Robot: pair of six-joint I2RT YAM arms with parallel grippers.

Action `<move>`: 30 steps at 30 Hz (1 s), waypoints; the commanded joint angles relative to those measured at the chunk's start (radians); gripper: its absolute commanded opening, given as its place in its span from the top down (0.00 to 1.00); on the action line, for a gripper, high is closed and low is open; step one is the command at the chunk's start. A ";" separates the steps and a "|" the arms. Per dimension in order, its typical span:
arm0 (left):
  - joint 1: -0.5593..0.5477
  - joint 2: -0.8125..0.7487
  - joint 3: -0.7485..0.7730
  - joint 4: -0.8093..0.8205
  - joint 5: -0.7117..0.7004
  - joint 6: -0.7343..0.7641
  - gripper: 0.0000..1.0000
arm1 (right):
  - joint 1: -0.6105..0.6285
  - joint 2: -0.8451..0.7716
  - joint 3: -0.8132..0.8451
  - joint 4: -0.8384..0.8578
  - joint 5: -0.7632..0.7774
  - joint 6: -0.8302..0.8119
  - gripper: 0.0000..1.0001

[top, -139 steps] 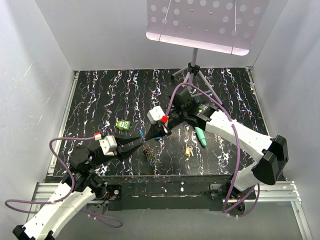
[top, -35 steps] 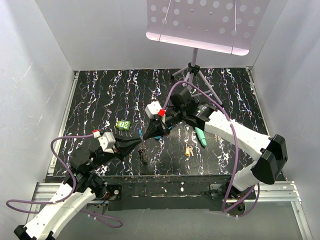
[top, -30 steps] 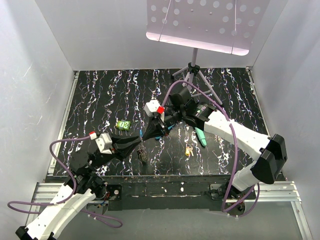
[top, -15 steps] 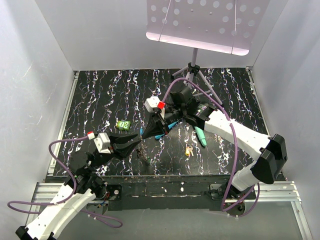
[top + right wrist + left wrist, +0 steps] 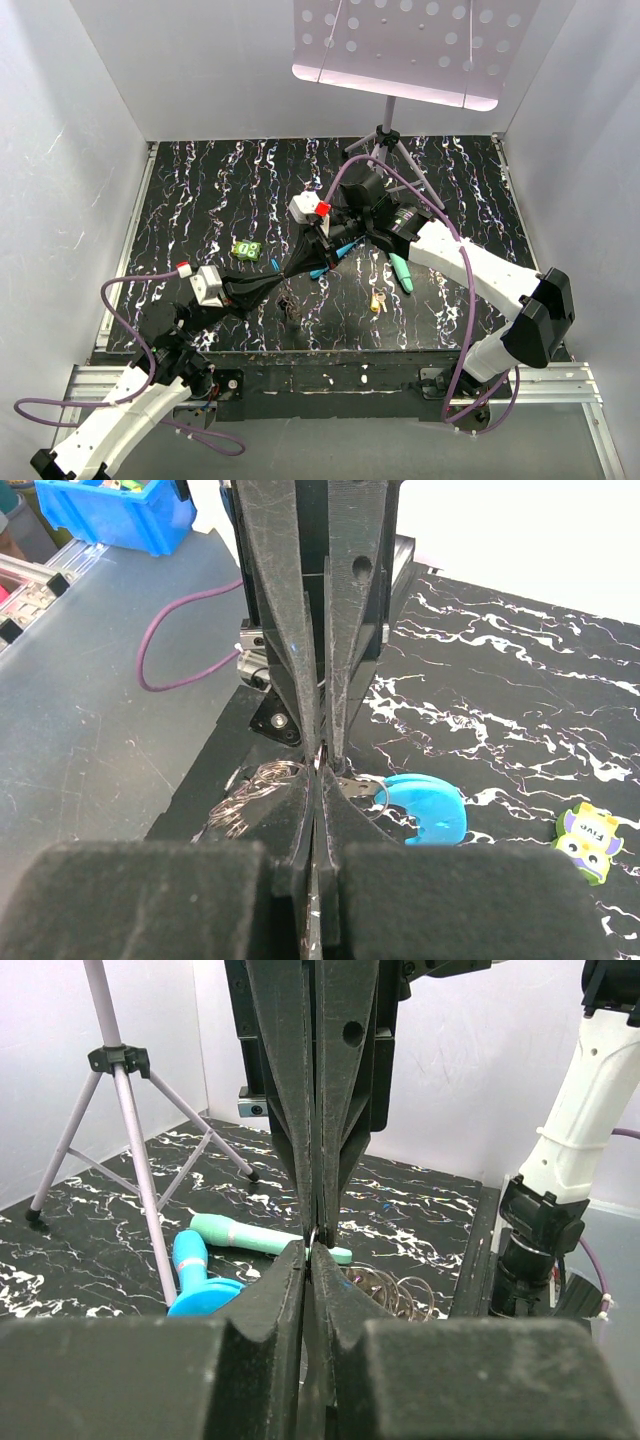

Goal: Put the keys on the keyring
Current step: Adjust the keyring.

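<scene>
left end effector [image 5: 277,285]: jaws are pressing together, nipping a thin wire loop of the keyring [image 5: 291,306] at the very tips
right end effector [image 5: 293,268]: jaws are also clamping shut on that same loop from the opposite side, so the two are meeting tip to tip
keyring position: it is sitting near the front edge of the desk [image 5: 200,190], a little left of the middle; the bunch of rings is trailing below the pinch point toward that edge; can't tell if it is dangling or resting on the desk
blue piece [image 5: 425,805]: it is lying right against the rings; threaded or just touching, can't tell
loose key: a yellow-headed key [image 5: 377,302] is lying flat near the front edge, right of the middle, well apart from the ring
key axis: it is running roughly front to back, slightly tilted
direction: the key is lying to the right of both tips, on the right arm's side, so the right arm is nearer
next move, my read: the right end effector is looking like the one to release and fetch, with the left holding the loop alone
risk: the wire is thin, so the loop is likely to be twisting or slipping once one side lets go
writing: a green-yellow piece [image 5: 585,835] is showing "FIVE" in the right wrist view; key or tag, can't tell; nothing else is reading clearly
</scene>
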 commanded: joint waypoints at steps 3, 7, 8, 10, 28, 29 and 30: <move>0.001 0.018 0.001 0.003 0.036 0.012 1.00 | -0.004 -0.011 0.029 0.074 -0.040 0.017 0.99; 0.001 -0.003 0.009 -0.040 0.001 0.024 1.00 | -0.004 -0.015 0.027 0.066 -0.037 0.017 0.99; 0.003 -0.012 0.012 -0.053 -0.012 0.029 1.00 | -0.006 -0.013 0.027 0.061 -0.037 0.017 0.99; 0.003 -0.028 0.015 -0.069 -0.024 0.030 1.00 | -0.009 -0.018 0.027 0.054 -0.041 0.017 0.91; 0.006 -0.006 0.101 -0.172 -0.047 -0.066 1.00 | -0.093 -0.007 0.095 -0.113 -0.107 -0.012 0.29; 0.004 -0.002 0.110 -0.180 -0.050 -0.075 1.00 | -0.099 -0.002 0.101 -0.132 -0.098 0.008 0.25; 0.004 0.001 0.118 -0.192 -0.058 -0.094 1.00 | -0.104 0.007 0.104 -0.137 -0.074 0.061 0.22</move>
